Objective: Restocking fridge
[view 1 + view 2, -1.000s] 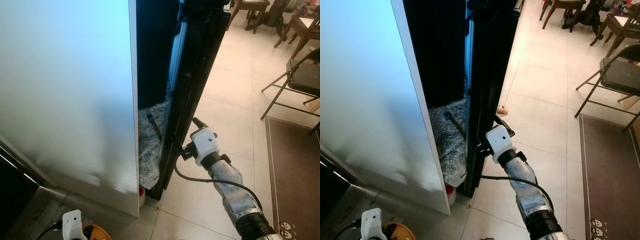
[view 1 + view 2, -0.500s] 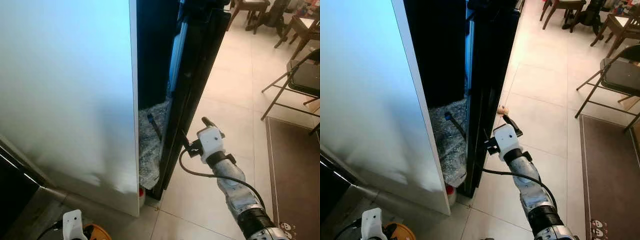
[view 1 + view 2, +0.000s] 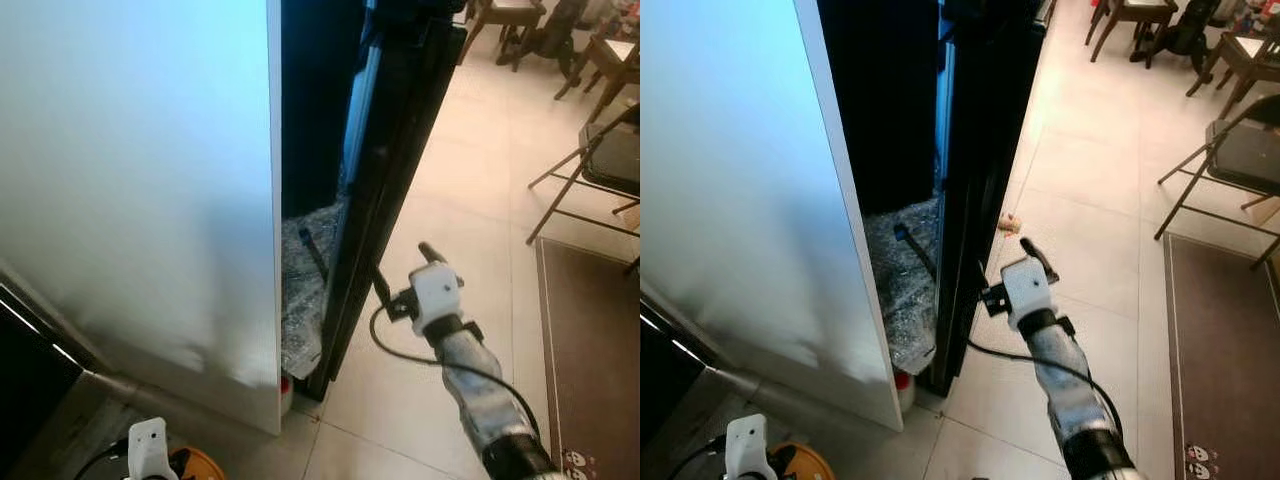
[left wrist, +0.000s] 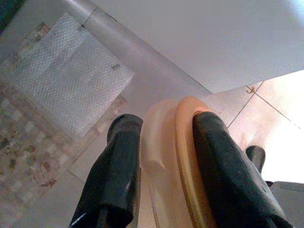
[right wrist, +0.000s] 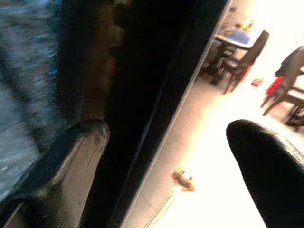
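— Starting lowest in the frame: our left gripper point(image 4: 164, 156) sits at the bottom left corner, fingers point(image 4: 118, 175) clamped on a pale orange container point(image 4: 173, 161) just above the floor tiles point(image 3: 470, 180).

— And right of centre, our right gripper point(image 3: 1012, 272) hovers beside the black fridge door point(image 3: 385, 190), jaws spread wide, one finger on each side of the door's edge.

— We see the door ajar. Behind it, lower centre, crinkled plastic wrap point(image 3: 902, 280) lies in the dark gap next to the white fridge side point(image 3: 140, 170).

— Farther off, upper right: a folding chair point(image 3: 1230, 165), a dark rug point(image 3: 595, 330) and dining chairs point(image 3: 1140, 15).
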### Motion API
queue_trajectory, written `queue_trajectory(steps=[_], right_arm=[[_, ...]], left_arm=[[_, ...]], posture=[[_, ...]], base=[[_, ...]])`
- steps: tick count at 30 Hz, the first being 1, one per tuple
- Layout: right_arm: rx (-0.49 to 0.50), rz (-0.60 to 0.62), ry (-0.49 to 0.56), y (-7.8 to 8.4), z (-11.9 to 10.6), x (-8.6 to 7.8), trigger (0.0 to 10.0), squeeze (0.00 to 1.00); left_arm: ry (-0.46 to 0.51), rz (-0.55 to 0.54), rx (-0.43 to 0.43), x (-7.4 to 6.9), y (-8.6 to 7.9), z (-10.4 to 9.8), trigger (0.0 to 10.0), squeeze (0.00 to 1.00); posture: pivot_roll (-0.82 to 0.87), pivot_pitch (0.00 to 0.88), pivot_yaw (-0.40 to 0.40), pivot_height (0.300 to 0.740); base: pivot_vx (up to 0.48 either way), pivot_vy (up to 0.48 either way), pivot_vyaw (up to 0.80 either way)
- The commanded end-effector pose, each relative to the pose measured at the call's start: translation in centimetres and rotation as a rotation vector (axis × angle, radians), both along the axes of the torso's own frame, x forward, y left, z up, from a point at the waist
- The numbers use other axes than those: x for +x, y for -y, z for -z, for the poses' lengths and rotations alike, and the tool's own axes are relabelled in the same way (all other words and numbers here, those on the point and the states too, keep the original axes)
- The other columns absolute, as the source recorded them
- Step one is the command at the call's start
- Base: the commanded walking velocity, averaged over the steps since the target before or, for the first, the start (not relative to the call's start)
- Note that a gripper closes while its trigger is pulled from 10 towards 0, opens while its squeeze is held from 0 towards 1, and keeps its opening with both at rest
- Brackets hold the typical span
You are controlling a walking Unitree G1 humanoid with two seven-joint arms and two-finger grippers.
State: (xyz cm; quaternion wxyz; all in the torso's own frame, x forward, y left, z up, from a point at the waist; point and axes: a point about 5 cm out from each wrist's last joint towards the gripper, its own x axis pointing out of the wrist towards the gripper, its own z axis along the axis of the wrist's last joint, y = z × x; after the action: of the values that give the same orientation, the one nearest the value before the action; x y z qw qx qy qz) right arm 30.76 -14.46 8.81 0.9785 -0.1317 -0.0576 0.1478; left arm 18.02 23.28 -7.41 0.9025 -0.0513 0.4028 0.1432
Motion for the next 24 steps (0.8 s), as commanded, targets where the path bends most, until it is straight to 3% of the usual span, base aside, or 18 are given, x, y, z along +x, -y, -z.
queue_trajectory(steps=[1, 4, 8, 14, 24], right_arm=[[0.025, -0.045, 0.004, -0.2, -0.4, -0.6, 10.0, 0.00], [0.025, -0.141, 0.001, -1.3, -0.5, -1.6, 10.0, 0.00], [0.031, -0.162, 0.005, -1.7, -1.0, -1.5, 10.0, 0.00], [0.053, -0.136, -0.024, -2.0, -1.4, 0.5, 10.0, 0.00], [0.119, -0.140, -0.059, -2.7, -1.7, 2.4, 10.0, 0.00]], left_arm=[[-0.099, 0.023, -0.014, -2.2, 0.7, 1.3, 10.0, 0.00], [-0.106, 0.020, -0.014, -2.4, 0.7, 1.4, 10.0, 0.00], [-0.106, 0.020, -0.014, -2.4, 0.7, 1.4, 10.0, 0.00], [-0.102, 0.015, -0.018, -2.3, 0.8, 1.3, 10.0, 0.00], [-0.110, 0.006, -0.021, -2.4, 0.8, 1.4, 10.0, 0.00]], posture=[[-0.01, 0.096, -0.058, 0.740], [-0.02, 0.104, -0.057, 0.740], [-0.02, 0.106, -0.056, 0.740], [-0.01, 0.111, -0.055, 0.740], [0.00, 0.120, -0.051, 0.740]], base=[[0.000, 0.000, 0.00], [0.000, 0.000, 0.00], [0.000, 0.000, 0.00], [0.000, 0.000, 0.00], [0.000, 0.000, 0.00]])
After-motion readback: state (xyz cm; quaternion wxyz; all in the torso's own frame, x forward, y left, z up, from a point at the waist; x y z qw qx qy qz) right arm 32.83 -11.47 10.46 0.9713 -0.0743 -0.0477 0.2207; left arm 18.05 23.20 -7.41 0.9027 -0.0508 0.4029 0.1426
